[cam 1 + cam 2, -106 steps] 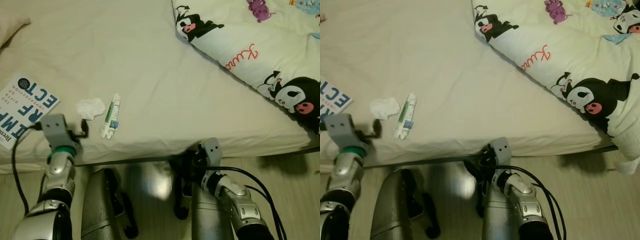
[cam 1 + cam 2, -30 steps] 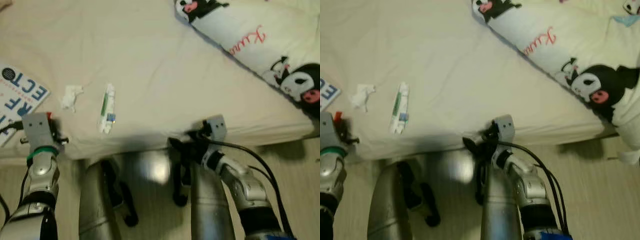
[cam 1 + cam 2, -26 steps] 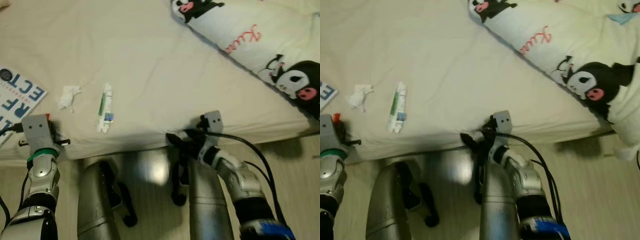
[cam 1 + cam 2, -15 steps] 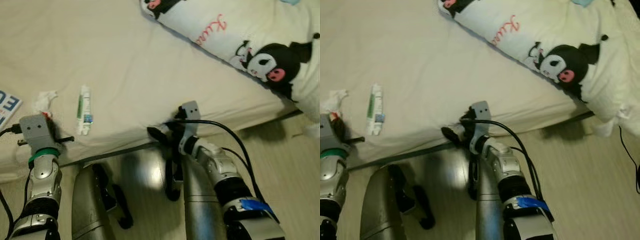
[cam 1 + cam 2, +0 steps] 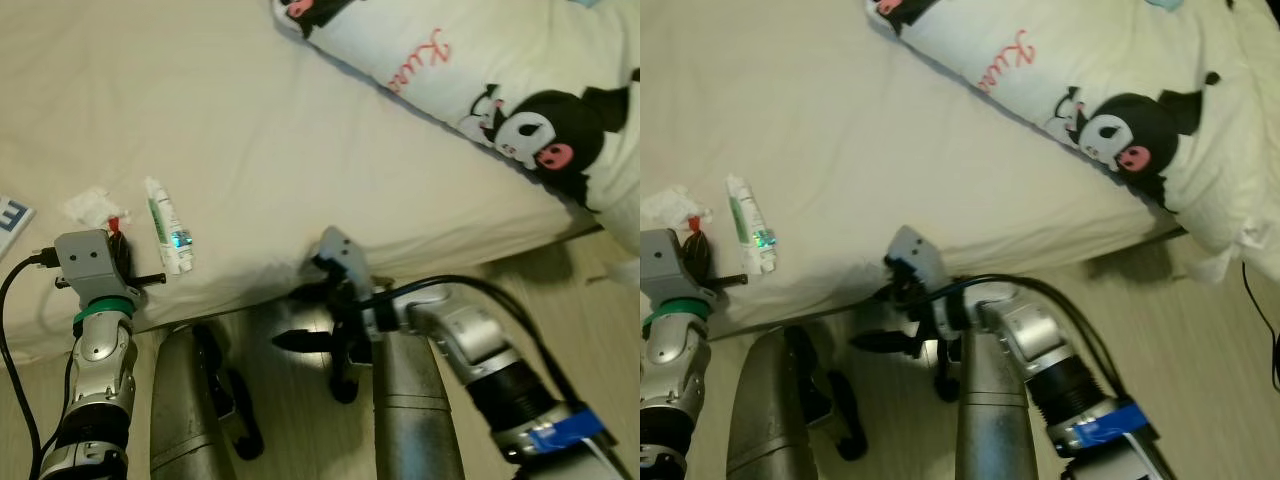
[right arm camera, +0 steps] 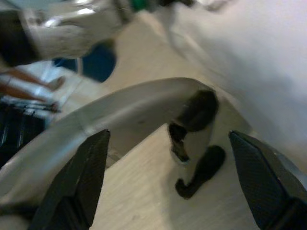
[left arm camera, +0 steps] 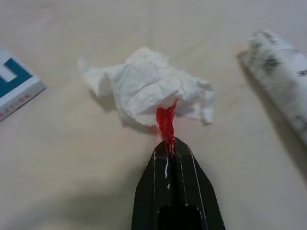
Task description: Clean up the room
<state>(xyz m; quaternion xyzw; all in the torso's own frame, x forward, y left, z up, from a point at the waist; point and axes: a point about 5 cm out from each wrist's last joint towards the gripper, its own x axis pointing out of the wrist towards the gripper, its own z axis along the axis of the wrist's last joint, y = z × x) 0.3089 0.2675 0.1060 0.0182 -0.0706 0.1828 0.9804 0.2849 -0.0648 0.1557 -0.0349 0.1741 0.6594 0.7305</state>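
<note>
A crumpled white tissue lies on the cream bed sheet near the front left edge. A white and green toothpaste tube lies just to its right. My left gripper is shut on a small red scrap, whose end touches the tissue. From the head it sits at the bed's edge beside the tissue. My right gripper hangs beside the mattress edge over the floor, fingers spread wide and holding nothing.
A book's corner lies at the far left on the bed. A cartoon-print duvet covers the bed's right side. My silver legs stand on the wooden floor against the bed. A black cable lies at the right.
The camera has shifted. My right gripper has swung left and up from the mattress edge, its fingers now spread. My left gripper still holds the red scrap by the tissue.
</note>
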